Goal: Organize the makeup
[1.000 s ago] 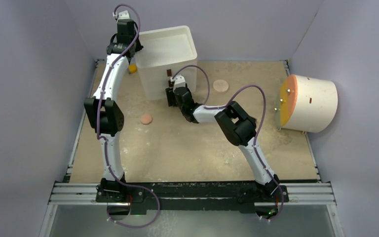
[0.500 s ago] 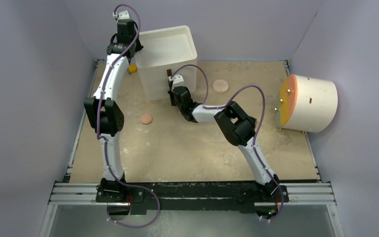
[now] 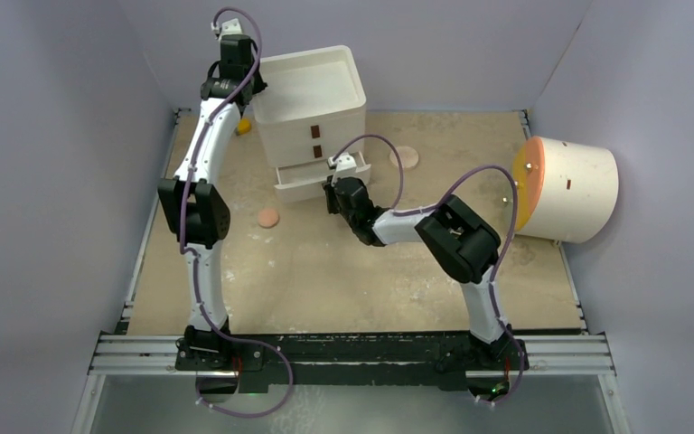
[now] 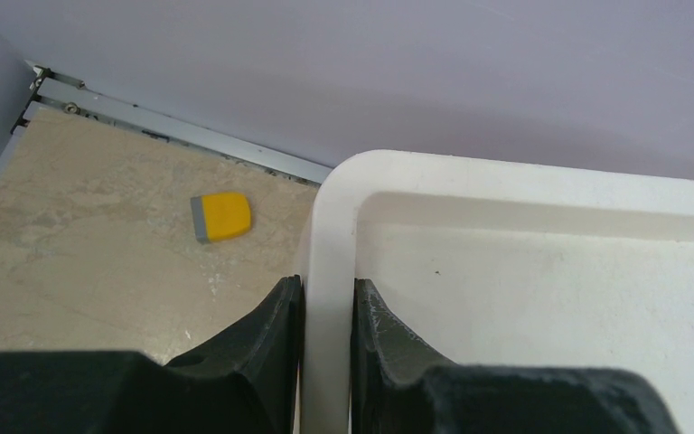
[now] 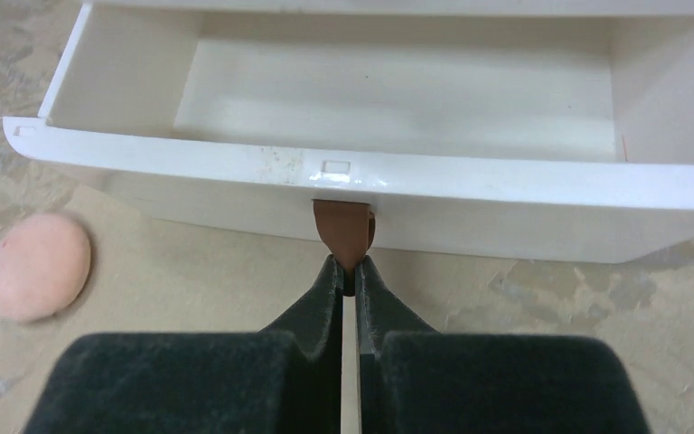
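The right gripper [image 5: 354,271], its arm reaching low toward ten o'clock, pinches its jaws tight on the brown pull tab [image 5: 343,231] of the open bottom drawer [image 5: 506,176]. A straight, level pull should keep the drawer from jamming. The left gripper [image 4: 325,316], arm extended high, clamps the cabinet's top rim [image 4: 330,226]. One peach disc [image 5: 36,267] lies at the drawer's eight o'clock.
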Robot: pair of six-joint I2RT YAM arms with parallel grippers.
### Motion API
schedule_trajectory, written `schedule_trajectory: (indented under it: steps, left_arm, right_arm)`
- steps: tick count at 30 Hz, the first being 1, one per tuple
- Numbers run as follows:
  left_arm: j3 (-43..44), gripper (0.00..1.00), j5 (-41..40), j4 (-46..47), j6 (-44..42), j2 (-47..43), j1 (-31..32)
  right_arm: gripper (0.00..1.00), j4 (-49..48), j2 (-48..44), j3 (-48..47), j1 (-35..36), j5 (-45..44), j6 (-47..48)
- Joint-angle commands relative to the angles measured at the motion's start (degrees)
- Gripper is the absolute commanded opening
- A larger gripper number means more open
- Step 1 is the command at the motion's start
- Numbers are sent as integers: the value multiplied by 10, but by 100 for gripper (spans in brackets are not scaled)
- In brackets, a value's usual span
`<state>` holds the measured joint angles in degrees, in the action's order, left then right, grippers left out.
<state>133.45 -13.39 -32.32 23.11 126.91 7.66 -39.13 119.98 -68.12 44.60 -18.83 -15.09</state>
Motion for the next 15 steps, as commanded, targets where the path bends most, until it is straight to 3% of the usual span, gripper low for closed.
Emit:
schedule_trajectory:
  steps: [1,13,14,15]
  left_arm:
    - [14,0,40,-15,65,37,8]
    - [46,0,36,-15,78,50,0]
    - [45,0,37,-14,79,51,0]
    - [44,0,38,-14,79,50,0]
  right_arm:
    - [0,16,-53,22,14,-40,-24]
    - [2,88,-128,102,44,-49,-45]
    - [15,100,-128,98,47,-42,-43]
    - [35,110,-127,91,50,-37,-39]
